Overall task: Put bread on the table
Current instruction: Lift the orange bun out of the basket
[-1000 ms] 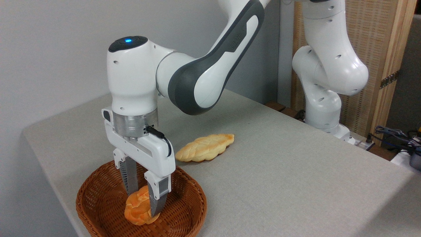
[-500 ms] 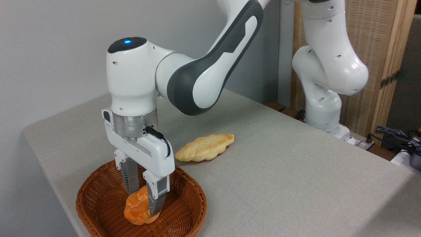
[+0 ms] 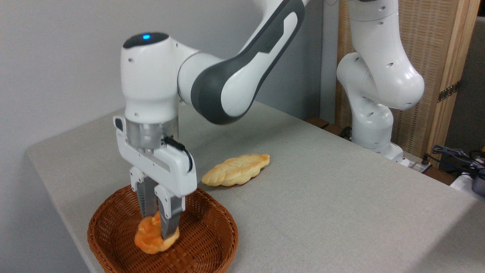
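I see the bun (image 3: pixel 151 237) between my pincer (image 3: pixel 160 227) fingers, over the basket (image 3: pixel 212 242); the loaf (image 3: pixel 235 170) lies behind-right on the table (image 3: pixel 322 197).

You see a small round orange-golden knotted bun (image 3: pixel 151 237) with pale creases, glossy, over the brown woven wicker basket (image 3: pixel 204 242) and its criss-cross weave. Your gripper (image 3: pixel 161 223) is white with grey ribbed fingers (image 3: pixel 169 220). The white robot arm (image 3: pixel 227 76) carries dark grey panels and a blue light on a black cap. The long pale-yellow braided loaf (image 3: pixel 235 170) shows browner ridges. The light grey fabric-like table (image 3: pixel 322 197) looks plain. A tan woven screen (image 3: pixel 424 57) has light wood frames.
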Tool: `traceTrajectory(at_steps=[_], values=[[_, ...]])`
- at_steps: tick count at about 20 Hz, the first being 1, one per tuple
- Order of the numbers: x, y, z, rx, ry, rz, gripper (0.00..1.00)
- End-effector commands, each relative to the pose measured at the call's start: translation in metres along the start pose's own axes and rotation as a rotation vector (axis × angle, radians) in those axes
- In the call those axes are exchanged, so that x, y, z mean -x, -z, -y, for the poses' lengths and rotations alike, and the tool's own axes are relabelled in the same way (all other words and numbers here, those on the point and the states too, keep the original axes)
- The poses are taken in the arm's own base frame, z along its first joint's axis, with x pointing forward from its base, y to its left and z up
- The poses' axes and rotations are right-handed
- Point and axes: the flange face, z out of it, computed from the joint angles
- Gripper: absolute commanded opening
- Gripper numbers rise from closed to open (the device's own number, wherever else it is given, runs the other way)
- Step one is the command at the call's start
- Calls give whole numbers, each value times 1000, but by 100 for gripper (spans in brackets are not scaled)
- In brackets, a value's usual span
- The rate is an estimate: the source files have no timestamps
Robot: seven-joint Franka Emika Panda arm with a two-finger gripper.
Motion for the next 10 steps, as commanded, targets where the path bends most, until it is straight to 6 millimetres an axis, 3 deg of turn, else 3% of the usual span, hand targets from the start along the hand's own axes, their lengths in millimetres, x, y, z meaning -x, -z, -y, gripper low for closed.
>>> traceTrajectory(at_steps=[1,6,10], values=[[3,56,-7,-19,0,-56,55],[24,88,-27,79,-17,62,59],[44,89,-43,165,-24,178,62]])
